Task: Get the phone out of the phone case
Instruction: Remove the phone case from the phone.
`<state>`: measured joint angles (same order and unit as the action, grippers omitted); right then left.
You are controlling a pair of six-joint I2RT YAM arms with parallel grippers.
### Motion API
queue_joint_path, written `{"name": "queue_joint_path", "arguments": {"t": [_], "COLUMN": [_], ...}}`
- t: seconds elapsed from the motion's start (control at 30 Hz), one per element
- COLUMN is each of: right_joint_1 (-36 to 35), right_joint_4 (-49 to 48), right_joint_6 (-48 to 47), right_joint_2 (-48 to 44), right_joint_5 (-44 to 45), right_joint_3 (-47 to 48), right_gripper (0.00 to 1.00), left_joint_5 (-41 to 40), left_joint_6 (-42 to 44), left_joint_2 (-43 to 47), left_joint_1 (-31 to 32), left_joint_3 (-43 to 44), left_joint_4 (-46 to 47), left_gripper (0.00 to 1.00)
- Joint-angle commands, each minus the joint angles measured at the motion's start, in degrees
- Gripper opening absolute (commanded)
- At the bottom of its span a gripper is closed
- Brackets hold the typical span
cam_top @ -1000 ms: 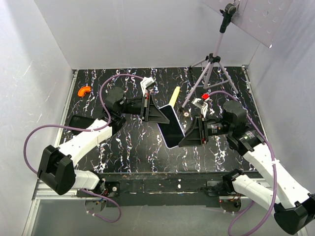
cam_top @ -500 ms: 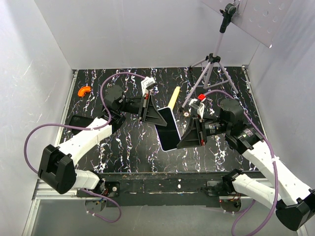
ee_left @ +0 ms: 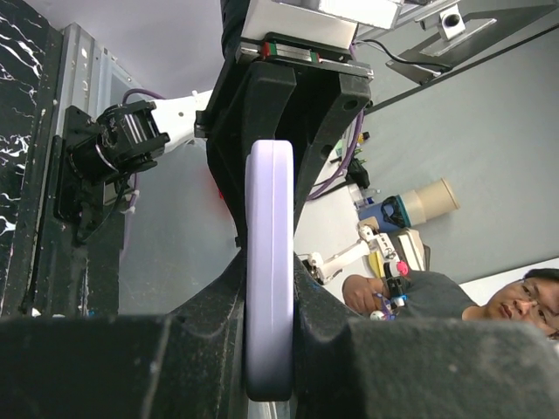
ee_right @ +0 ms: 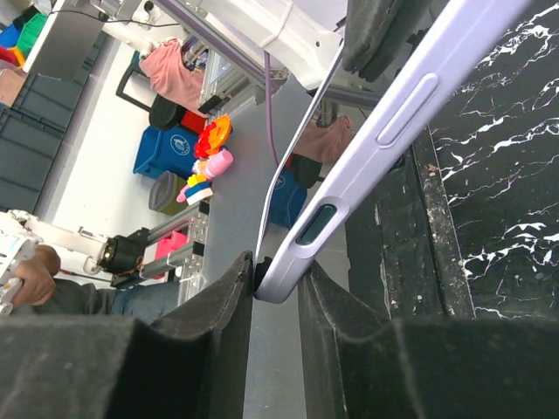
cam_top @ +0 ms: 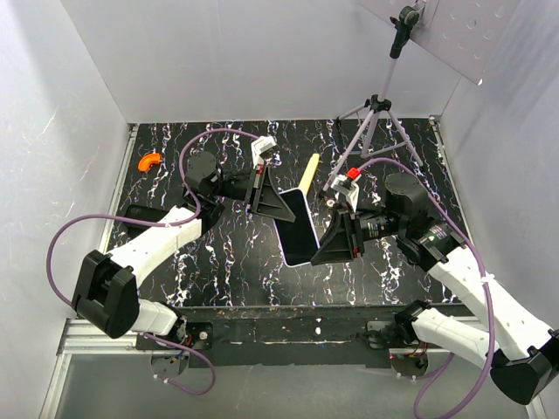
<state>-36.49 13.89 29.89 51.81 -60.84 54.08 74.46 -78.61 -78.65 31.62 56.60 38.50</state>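
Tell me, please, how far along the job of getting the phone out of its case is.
Not done yet, apparently: the phone is still in its lavender case. In hand: the left gripper has its jaws shut on the phone; those of the right gripper stand around its other end, grip unclear. Left: getting it out of the case.

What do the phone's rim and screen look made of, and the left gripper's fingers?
The phone: rim smooth satin lavender, plastic or coated metal, can't tell which; screen glossy glass, mirroring the room. On the left gripper, fingers matte black, faintly grainy, probably moulded plastic.
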Motion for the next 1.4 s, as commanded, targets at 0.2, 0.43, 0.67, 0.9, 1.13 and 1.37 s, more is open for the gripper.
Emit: {"name": "queue_joint_path", "arguments": {"t": [0.2,0.43,0.67,0.9,1.13,1.37], "right_joint_1": [-7.78,-22.73,-31.26,-35.05,-35.76,-36.99], "right_joint_4": [11.31,15.99,15.12,11.52,9.05,7.03], "right_joint_6": [-14.84,-23.47,-28.48,-29.71,-33.58,-35.25], "right_joint_2": [1.09,5.4,9.71,12.17,12.87,12.88], "right_joint_5": [12.11,32.69,40.1,41.15,43.87,50.71], "right_joint_3": [8.57,19.2,26.94,32.48,33.98,34.6], "right_gripper": [0.01,0.01,0.01,0.01,0.01,0.01], "left_joint_5": [-2.21,-4.14,-6.87,-9.15,-12.31,-15.03], "left_joint_6": [-3.03,-19.18,-31.6,-32.66,-35.65,-38.46], "left_joint_2": [-0.71,-6.24,-11.87,-13.89,-14.69,-14.6], "left_joint_1": [-0.24,-0.24,0.64,3.19,5.03,6.62], "left_joint_3": [-0.08,-6.67,-10.98,-11.07,-10.46,-9.4], "left_joint_4": [0.51,19.99,37.25,40.33,44.2,47.36], "left_gripper": [0.0,0.0,0.0,0.0,0.0,0.0]}}
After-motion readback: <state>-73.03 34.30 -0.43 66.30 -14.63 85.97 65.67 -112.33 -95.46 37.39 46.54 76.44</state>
